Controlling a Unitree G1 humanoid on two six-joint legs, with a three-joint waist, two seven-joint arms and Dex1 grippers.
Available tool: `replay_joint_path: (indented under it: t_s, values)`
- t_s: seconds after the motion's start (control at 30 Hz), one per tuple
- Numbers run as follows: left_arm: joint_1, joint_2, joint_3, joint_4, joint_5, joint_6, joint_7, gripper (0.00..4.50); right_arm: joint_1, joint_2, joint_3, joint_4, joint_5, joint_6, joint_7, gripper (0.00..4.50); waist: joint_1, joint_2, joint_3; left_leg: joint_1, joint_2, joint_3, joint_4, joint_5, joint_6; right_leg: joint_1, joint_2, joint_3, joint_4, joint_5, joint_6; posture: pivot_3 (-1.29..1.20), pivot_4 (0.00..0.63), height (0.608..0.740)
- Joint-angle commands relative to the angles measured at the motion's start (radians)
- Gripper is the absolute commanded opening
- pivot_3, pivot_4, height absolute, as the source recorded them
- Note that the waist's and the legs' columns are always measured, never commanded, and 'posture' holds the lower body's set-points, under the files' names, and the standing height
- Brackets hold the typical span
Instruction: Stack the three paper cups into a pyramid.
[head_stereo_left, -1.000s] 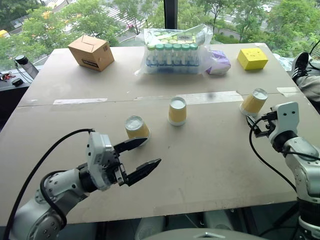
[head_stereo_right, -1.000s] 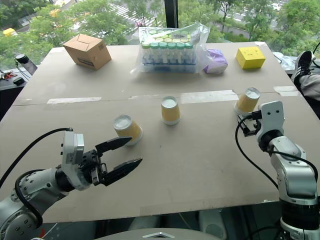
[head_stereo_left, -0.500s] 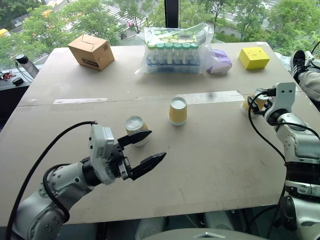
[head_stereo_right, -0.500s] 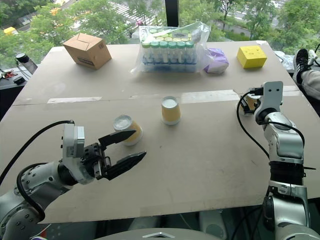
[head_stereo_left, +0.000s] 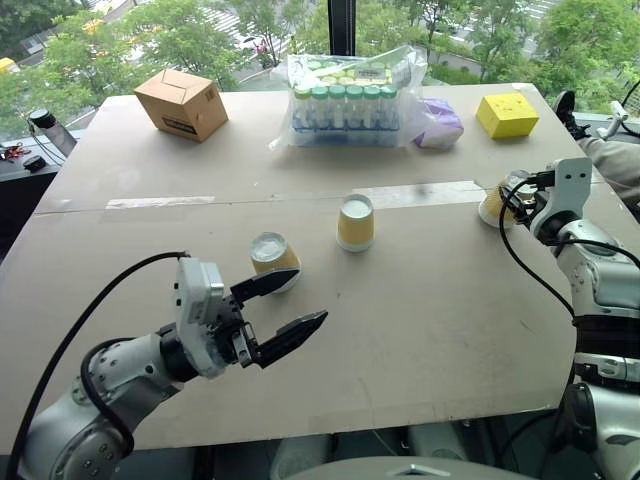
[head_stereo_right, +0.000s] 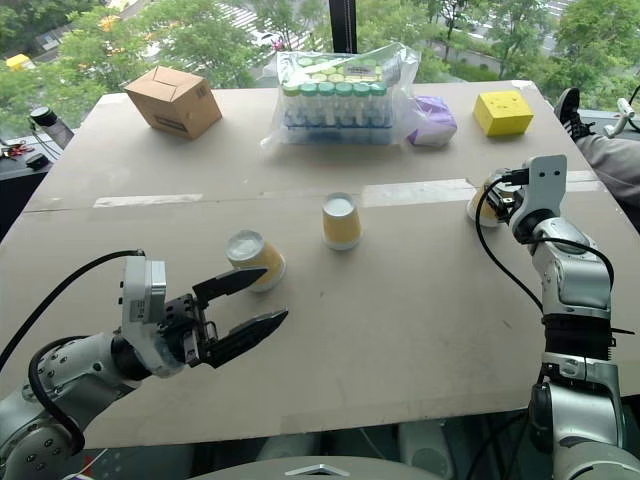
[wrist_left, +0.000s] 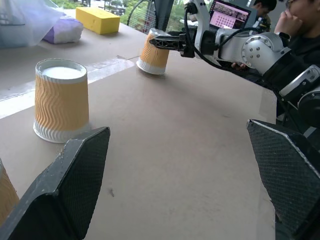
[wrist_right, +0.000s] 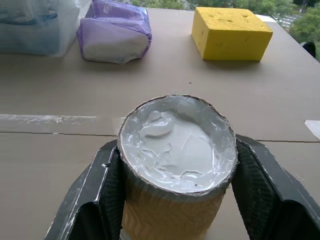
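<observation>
right gripper (wrist_right: 175, 200): black fingers closed against both sides of the far-right mustard-yellow tapered paper cup (wrist_right: 177, 165), base up; grip sits on the side wall below the white base, likely so the cup can be carried upright-inverted and set down as is
right cup location: near the right edge of the tan board table (head_stereo_left: 420, 300), by the tape seam, well apart from the other two; the cup looks a little tilted in the left wrist view, whether it is off the table cannot be told
middle cup (head_stereo_left: 355, 221): same yellow paper cup, inverted, standing alone at the table's centre; probably one half of the pyramid base
left cup (head_stereo_left: 274, 258): third yellow paper cup, white base up, standing flat, just beyond the left fingers
left gripper (head_stereo_left: 284, 312): fingers spread wide, holding nothing, pointing across the table toward the middle; hovers near the left cup, seemingly waiting its turn
step judged: gathering the outlying cup first; no stacking done yet
clutter: brown cardboard box (head_stereo_left: 183, 103), clear bag of green-capped vials (head_stereo_left: 348, 103), purple wrapped packet (head_stereo_left: 437, 124), yellow square sponge-like block (head_stereo_left: 505, 115), all along the far edge, out of the working zone
risk: thin paper wall could crush under a tight squeeze
</observation>
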Motion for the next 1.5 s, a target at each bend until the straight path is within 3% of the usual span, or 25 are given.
replay_joint_path:
  t_s: [0.03, 0.17, 0.33, 0.53, 0.8, 1.0, 1.03, 1.1, 1.17, 1.27, 1.4, 1.5]
  values:
    - [0.031, -0.008, 0.041, -0.003, -0.008, -0.034, -0.041, 4.5, 0.111, -0.115, 0.042, -0.317, 0.157, 0.073, 0.247, 2.21, 0.001, 0.001, 0.001, 0.0, 0.0, -0.001, 0.0, 0.0, 0.0, 0.0, 0.0, 0.0, 0.0, 0.0, 0.0, 0.0, 0.15, 0.74]
    - [0.07, -0.007, 0.051, 0.021, 0.018, -0.048, -0.09, 4.5, 0.284, -0.199, 0.085, -0.583, 0.287, 0.147, 0.358, 2.21, 0.003, 0.0, 0.001, -0.001, 0.001, -0.003, 0.0, -0.001, 0.001, 0.001, 0.0, -0.003, -0.002, 0.0, 0.0, 0.0, 0.15, 0.74]
    - [0.079, -0.001, 0.062, 0.044, 0.029, -0.057, -0.123, 4.5, 0.356, -0.152, 0.198, -0.686, 0.23, 0.096, 0.306, 2.21, 0.0, -0.001, 0.0, 0.002, 0.001, -0.001, 0.002, -0.001, 0.001, 0.003, 0.0, -0.002, -0.001, 0.0, 0.0, 0.0, 0.15, 0.74]
    - [0.094, 0.006, 0.092, 0.061, 0.036, -0.06, -0.153, 4.5, 0.336, -0.089, 0.286, -0.665, 0.151, 0.027, 0.271, 2.21, 0.002, -0.002, 0.0, 0.002, 0.001, -0.002, 0.002, 0.0, 0.0, 0.003, 0.002, -0.002, 0.0, 0.0, 0.0, 0.0, 0.15, 0.74]
    - [0.136, -0.009, 0.105, 0.08, 0.073, -0.079, -0.186, 4.5, 0.169, 0.011, 0.51, -0.559, 0.036, -0.075, 0.332, 2.21, -0.001, -0.003, 0.0, 0.001, 0.001, -0.002, 0.001, 0.0, -0.001, 0.001, 0.001, -0.002, 0.0, 0.0, 0.0, 0.0, 0.15, 0.74]
    - [0.17, -0.012, 0.137, 0.079, 0.072, -0.088, -0.187, 4.5, 0.098, 0.02, 0.608, -0.467, -0.036, -0.111, 0.395, 2.21, 0.002, -0.003, -0.001, 0.0, 0.001, -0.004, 0.001, 0.0, -0.001, 0.001, 0.0, -0.004, -0.001, 0.0, 0.0, 0.0, 0.15, 0.74]
    - [0.179, -0.014, 0.145, 0.079, 0.072, -0.09, -0.188, 4.5, 0.081, 0.021, 0.624, -0.43, -0.075, -0.141, 0.391, 3.01, 0.001, -0.003, -0.001, 0.0, 0.0, -0.004, 0.001, 0.0, -0.001, 0.001, 0.0, -0.003, -0.001, 0.0, 0.0, 0.0, 0.15, 0.74]
    - [0.198, -0.019, 0.155, 0.073, 0.077, -0.094, -0.192, 4.5, 0.069, 0.026, 0.633, -0.398, -0.091, -0.168, 0.406, 3.47, 0.0, -0.003, -0.001, 0.001, 0.0, -0.003, 0.001, 0.0, -0.001, 0.001, 0.0, -0.003, 0.0, 0.0, 0.0, 0.0, 0.15, 0.74]
    - [0.216, -0.021, 0.162, 0.065, 0.089, -0.104, -0.195, 4.5, 0.066, 0.034, 0.62, -0.401, -0.085, -0.18, 0.411, 4.42, 0.0, -0.003, -0.001, 0.001, 0.001, -0.003, 0.001, 0.0, -0.001, 0.001, 0.0, -0.003, 0.0, 0.0, 0.0, 0.0, 0.15, 0.74]
    - [0.234, -0.029, 0.174, 0.06, 0.099, -0.12, -0.197, 4.5, 0.059, 0.034, 0.583, -0.426, -0.067, -0.163, 0.409, 4.47, 0.001, -0.003, -0.001, 0.001, 0.001, -0.004, 0.0, 0.0, -0.001, 0.001, 0.001, -0.004, 0.0, 0.0, 0.0, 0.0, 0.15, 0.74]
    - [0.26, -0.077, 0.24, 0.1, 0.078, -0.186, -0.247, 4.5, 0.022, -0.016, 0.394, -0.557, 0.22, 0.062, 0.448, 4.47, 0.003, -0.003, 0.0, 0.0, 0.0, -0.004, 0.001, 0.0, 0.0, 0.001, -0.002, -0.003, -0.001, 0.0, 0.0, 0.0, 0.15, 0.74]
    - [0.27, -0.057, 0.301, 0.135, 0.026, -0.158, -0.286, 4.5, -0.057, 0.004, 0.326, -0.516, 0.293, 0.152, 0.395, 4.47, -0.001, -0.003, 0.0, 0.0, 0.0, -0.004, 0.001, 0.0, 0.0, 0.001, -0.001, -0.003, -0.001, 0.0, 0.0, 0.0, 0.15, 0.74]
